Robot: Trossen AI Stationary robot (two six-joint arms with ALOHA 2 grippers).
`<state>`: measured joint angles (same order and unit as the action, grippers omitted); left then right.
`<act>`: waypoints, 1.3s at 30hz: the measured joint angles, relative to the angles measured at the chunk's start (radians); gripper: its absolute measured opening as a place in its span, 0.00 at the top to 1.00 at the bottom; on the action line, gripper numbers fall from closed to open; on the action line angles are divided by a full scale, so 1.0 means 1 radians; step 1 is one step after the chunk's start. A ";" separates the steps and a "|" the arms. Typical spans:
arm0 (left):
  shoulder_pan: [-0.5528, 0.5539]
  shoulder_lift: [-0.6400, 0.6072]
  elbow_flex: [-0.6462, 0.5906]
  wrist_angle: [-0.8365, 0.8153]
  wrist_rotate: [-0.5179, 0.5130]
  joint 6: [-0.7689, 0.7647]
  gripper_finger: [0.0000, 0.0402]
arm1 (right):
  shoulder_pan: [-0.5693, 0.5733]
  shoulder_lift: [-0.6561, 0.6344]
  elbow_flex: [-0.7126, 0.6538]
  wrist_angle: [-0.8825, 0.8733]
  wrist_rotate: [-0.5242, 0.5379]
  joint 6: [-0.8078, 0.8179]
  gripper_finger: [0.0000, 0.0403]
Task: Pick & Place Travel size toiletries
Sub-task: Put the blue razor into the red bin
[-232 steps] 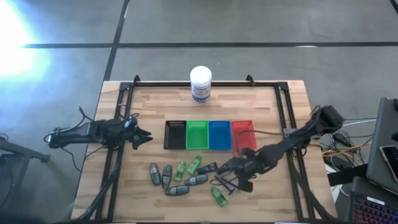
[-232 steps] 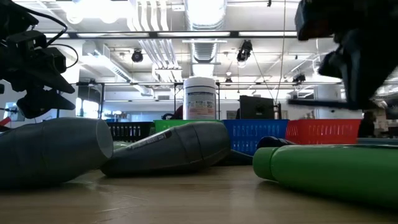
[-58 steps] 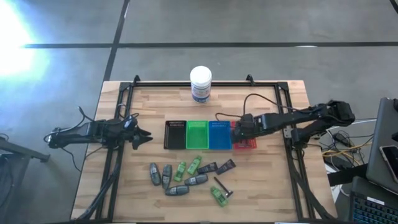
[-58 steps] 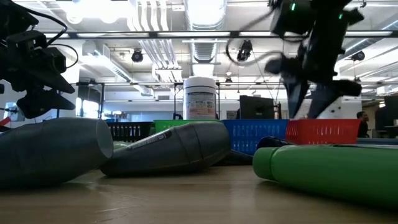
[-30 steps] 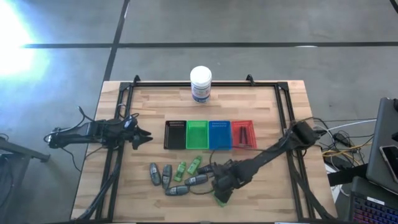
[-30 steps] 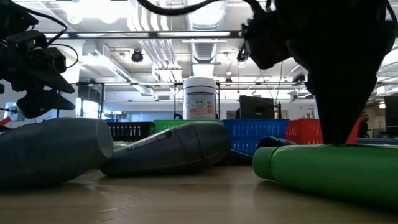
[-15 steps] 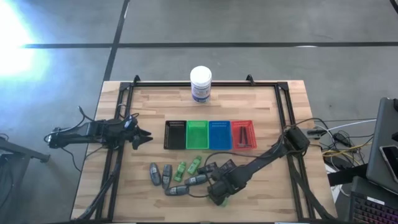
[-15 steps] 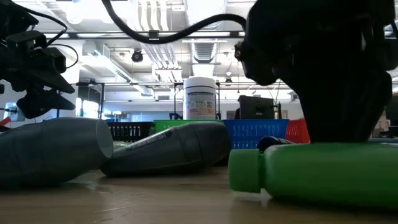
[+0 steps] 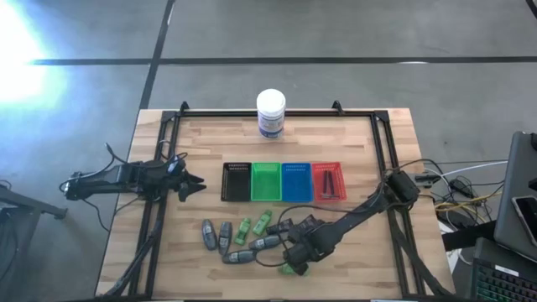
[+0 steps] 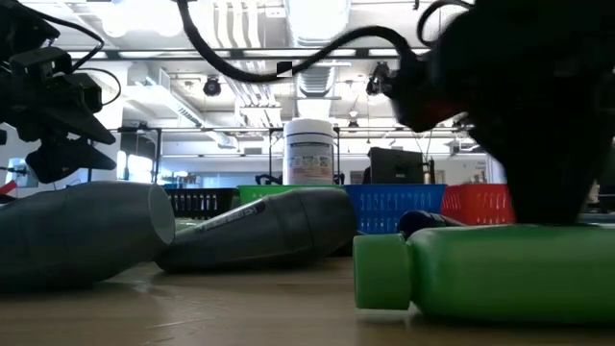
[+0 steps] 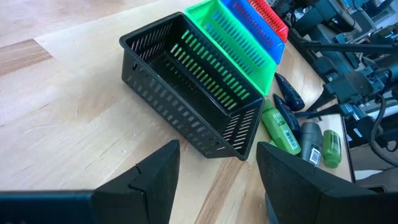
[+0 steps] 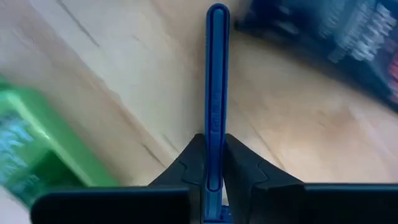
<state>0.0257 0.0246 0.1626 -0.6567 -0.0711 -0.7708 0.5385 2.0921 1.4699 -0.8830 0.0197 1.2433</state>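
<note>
The toiletries lie in a loose cluster near the table's front: grey oval tubes (image 9: 225,237), green bottles (image 9: 263,221) and a dark tube (image 9: 281,226). One green bottle (image 9: 289,269) lies apart on its side, large in the low view (image 10: 480,274). My right gripper (image 9: 296,257) is low over the table just beside that bottle and is shut on a razor (image 12: 216,62). My left gripper (image 9: 200,183) waits open at the table's left, facing the black bin (image 11: 193,93). My right gripper pinches the razor's thin blue handle (image 12: 216,112) between its two fingers (image 12: 186,165). The fingers lie along the handle, which sticks straight out past the fingertips. The arm comes in slanting down from the table's right. I cannot tell whether the razor is lifted clear.
Black (image 9: 237,181), green (image 9: 266,181), blue (image 9: 296,181) and red (image 9: 328,181) bins stand in a row mid-table; something dark lies in the red one. A white jar (image 9: 271,113) stands at the far edge. A black frame runs along the table's sides.
My right gripper has come down low by the lone green bottle and shifted slightly toward the near left. The green bottle has slid a little along the table, toward the low camera's left.
</note>
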 joint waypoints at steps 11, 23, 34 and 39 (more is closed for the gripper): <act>0.000 0.001 0.000 0.000 0.000 0.000 0.46 | -0.040 -0.388 -0.066 -0.282 0.095 0.329 0.94; 0.000 0.005 0.000 0.000 0.000 0.000 0.46 | -0.449 -0.797 -0.569 0.005 0.185 0.389 0.91; 0.000 0.005 0.000 -0.001 0.000 0.000 0.46 | -0.565 -0.667 -0.616 0.112 0.138 0.221 0.90; 0.000 0.005 0.000 -0.001 0.000 0.000 0.46 | -0.566 -0.614 -0.613 0.113 0.114 0.220 0.82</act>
<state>0.0255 0.0299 0.1626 -0.6576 -0.0715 -0.7705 -0.0278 1.4783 0.8566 -0.7705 0.1335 1.4630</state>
